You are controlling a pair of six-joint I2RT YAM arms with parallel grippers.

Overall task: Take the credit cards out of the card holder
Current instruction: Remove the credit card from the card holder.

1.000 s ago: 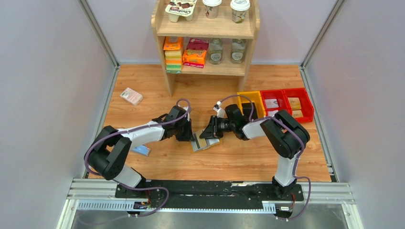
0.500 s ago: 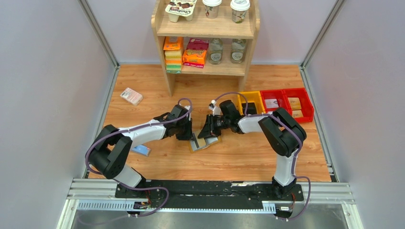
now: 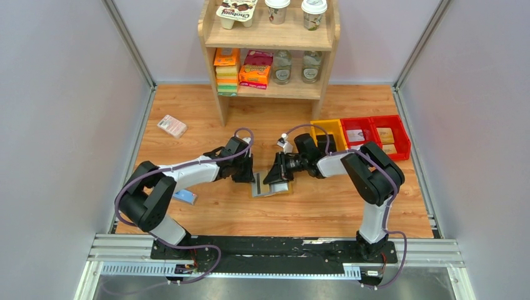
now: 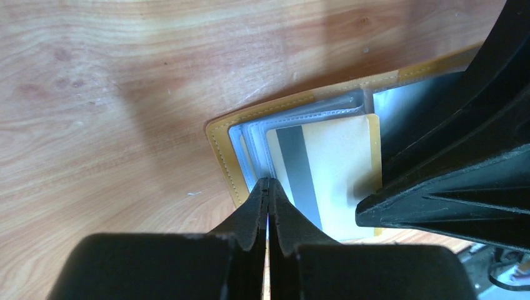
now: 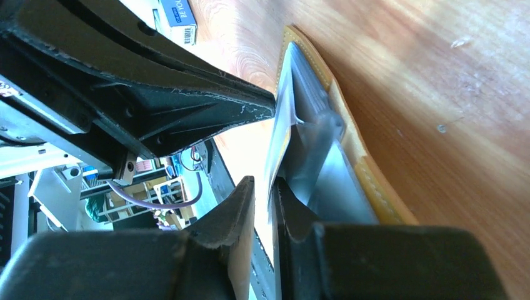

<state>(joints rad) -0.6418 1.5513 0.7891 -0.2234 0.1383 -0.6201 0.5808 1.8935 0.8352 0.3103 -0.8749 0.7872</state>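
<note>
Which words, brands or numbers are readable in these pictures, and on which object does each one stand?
"Chobani": on the yoghurt pack on the top shelf, only just readable.
"BE YOU...": partial letters on the blue box in the right wrist view; the rest is cut off.
Orange boxes, cups, jars, pink-white packet: print too small to read.
Card in the card holder: no text visible.

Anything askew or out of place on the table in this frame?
Two items lie loose on the floor-like table away from the work: a pink-white packet far left, and a blue bar under the left arm. The card holder lies open mid-task, as expected.
</note>
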